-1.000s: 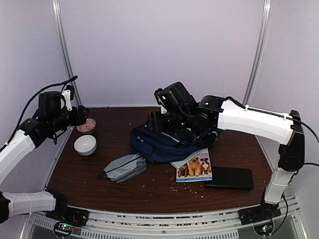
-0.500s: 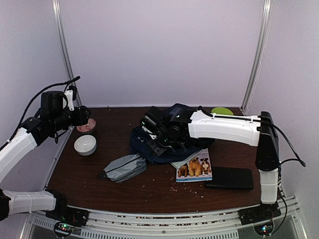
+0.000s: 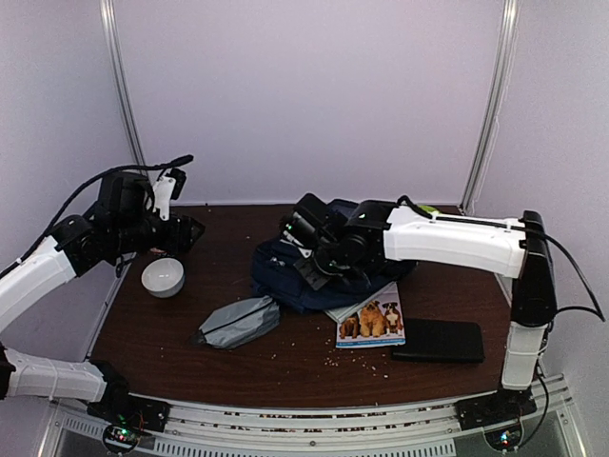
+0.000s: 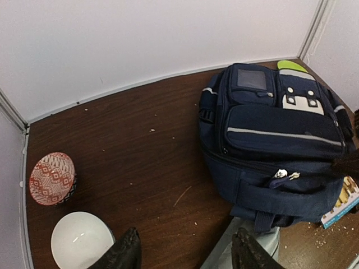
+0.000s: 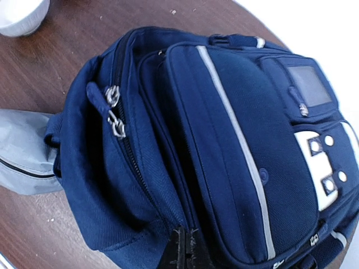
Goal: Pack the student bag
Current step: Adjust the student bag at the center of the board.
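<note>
— What does each camera give you that the others don't?

— Only the overhead view shows the flat black case near the bench's front right corner. My left wrist camera alone shows the red patterned bowl by the left edge, just behind the white bowl. Overhead, my own arm covers it. My right wrist camera shows the bag's two zip pulls close up, sitting together on its side.

— How are your arms set?

— My left arm is raised over the back left corner. My left gripper points more sideways than down, to the right over the bench, jaws spread wide and holding nothing. My right arm reaches across from the right edge, with my right gripper tipped down onto the bag. Its jaws are closed, tips against the navy fabric. I cannot tell whether a fold is caught between them.

— Where is the student bag?

— The student bag lies front up in the middle of the bench, toward the back edge. A grey pouch is at its front left and a dog-cover book at its front right.

— And the containers?

— The white bowl shows only its bare white inside. The bag's zip looks closed, so its contents are hidden.
</note>
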